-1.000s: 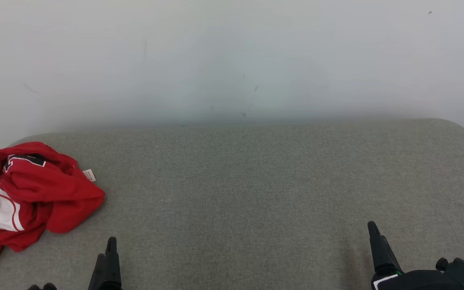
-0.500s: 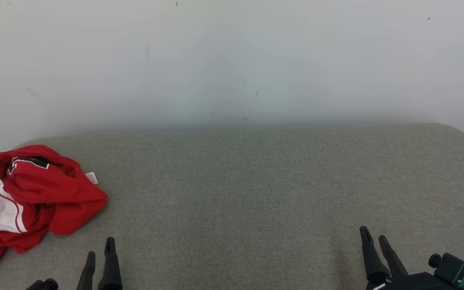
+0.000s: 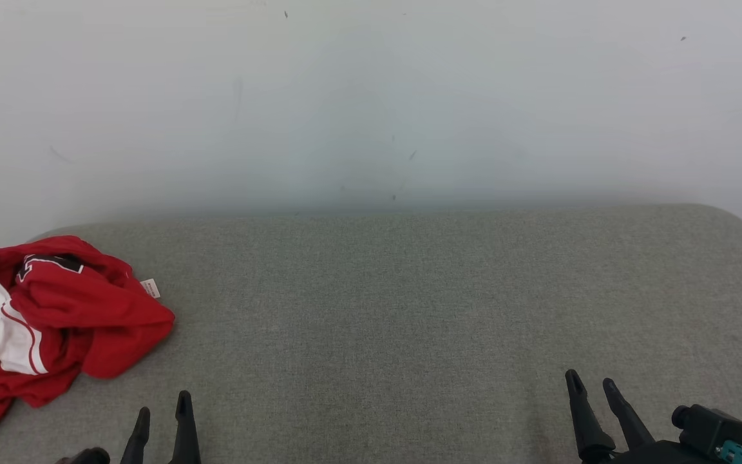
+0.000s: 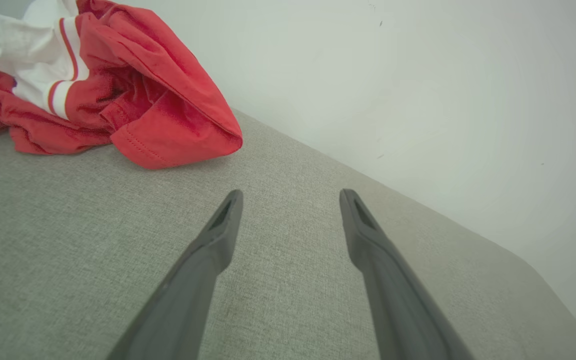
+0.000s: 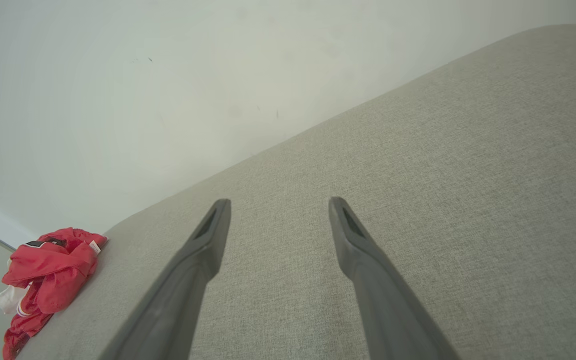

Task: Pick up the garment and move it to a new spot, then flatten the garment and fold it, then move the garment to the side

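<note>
while the crumpled red and white garment point(image 3: 55, 322) lies at the far left of the grey upholstered seat point(image 3: 377, 309), it sits just ahead-left of the left gripper point(image 3: 163, 405), whose jaws are wide and empty. the right gripper point(image 3: 590, 380), equally wide, is well apart. since a second ago the camera has shifted, and each gripper now shows both fingers.

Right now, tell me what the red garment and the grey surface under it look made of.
The red garment: soft matte cloth, perhaps cotton or polyester; it crumples and shows stitched hems. The grey surface: matte woven upholstery fabric, fine weave visible.
</note>
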Robot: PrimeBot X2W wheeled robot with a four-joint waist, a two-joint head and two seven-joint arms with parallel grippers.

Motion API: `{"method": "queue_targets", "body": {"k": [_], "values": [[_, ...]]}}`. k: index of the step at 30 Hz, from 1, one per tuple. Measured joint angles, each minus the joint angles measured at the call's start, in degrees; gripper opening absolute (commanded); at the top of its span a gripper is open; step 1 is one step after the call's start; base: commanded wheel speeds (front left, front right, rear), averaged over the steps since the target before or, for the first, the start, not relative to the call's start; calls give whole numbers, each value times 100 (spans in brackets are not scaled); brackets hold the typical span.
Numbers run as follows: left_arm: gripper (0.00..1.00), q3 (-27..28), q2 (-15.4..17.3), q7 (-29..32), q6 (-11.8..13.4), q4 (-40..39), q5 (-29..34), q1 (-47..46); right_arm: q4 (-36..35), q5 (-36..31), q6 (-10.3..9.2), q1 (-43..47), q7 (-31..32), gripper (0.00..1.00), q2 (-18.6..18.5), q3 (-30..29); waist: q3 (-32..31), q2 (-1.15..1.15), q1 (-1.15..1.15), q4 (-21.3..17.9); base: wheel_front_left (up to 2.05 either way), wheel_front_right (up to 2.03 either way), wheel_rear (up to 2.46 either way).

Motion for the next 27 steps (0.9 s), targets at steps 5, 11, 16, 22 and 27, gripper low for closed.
{"method": "queue_targets", "body": {"k": [5,11,16,22,27], "values": [[100,8,10,-57,-1,57,322,-17,-21,-325,1,5,2,100,22,-49,-23,0,0,3,0,0,0],[100,19,21,-146,-4,102,682,-49,-43,-613,1,29,26,100,51,-84,-54,0,0,2,0,0,0],[100,-9,24,-202,-54,163,960,-65,-47,-860,1,61,34,100,75,-154,-90,0,0,4,0,0,0],[100,-34,23,-274,-100,227,1227,-86,-64,-1162,2,70,51,100,98,-192,-131,0,0,5,0,0,0],[100,-51,22,-322,-134,243,1372,-90,-66,-1351,2,80,52,100,109,-230,-152,0,0,12,0,0,0]]}}
